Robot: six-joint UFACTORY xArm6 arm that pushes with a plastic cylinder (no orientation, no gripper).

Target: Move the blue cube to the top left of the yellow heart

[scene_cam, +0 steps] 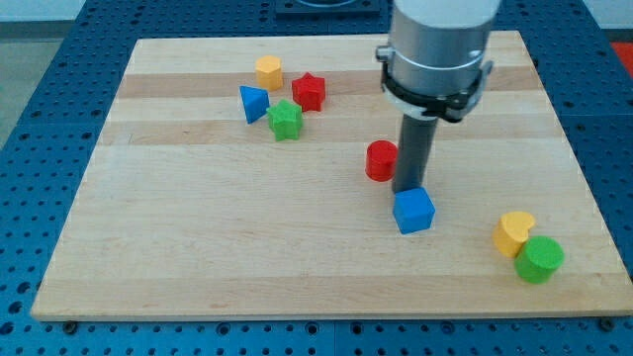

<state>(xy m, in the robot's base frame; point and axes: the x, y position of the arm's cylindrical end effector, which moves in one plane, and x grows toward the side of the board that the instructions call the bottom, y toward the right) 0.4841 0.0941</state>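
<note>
The blue cube (413,210) lies right of the board's middle, towards the view's bottom. The yellow heart (513,232) lies to its right, near the board's right edge, a little lower in the view. My tip (406,189) is at the cube's upper edge, touching or nearly touching it from the view's top. The dark rod rises from there into the grey arm body (438,49).
A red cylinder (381,160) stands just left of the rod. A green cylinder (540,258) touches the yellow heart's lower right. At the upper left lie a yellow hexagonal block (268,72), a red star (309,91), a blue triangular block (252,103) and a green star (285,120).
</note>
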